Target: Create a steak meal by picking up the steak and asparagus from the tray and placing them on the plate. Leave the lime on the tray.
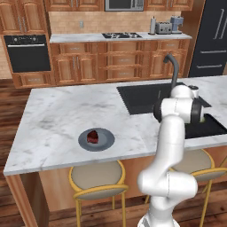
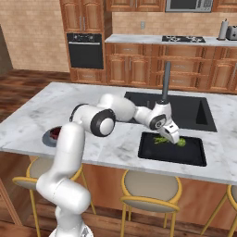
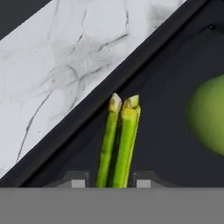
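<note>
Hand view: fingers straddle the asparagus on the tray, seemingly grasping it; lime at three o'clock.

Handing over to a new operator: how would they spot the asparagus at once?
Find the white marble island counter, then the flat black rectangular tray beside the black sink basin. The asparagus lies there between the jaws: thin green stalks with pale tips, unlike the round yellow-green lime alongside.

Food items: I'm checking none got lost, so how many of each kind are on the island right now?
Steak: 1, on the plate
Asparagus: 1 bundle, on the tray
Lime: 1, on the tray
Total: 3
</note>
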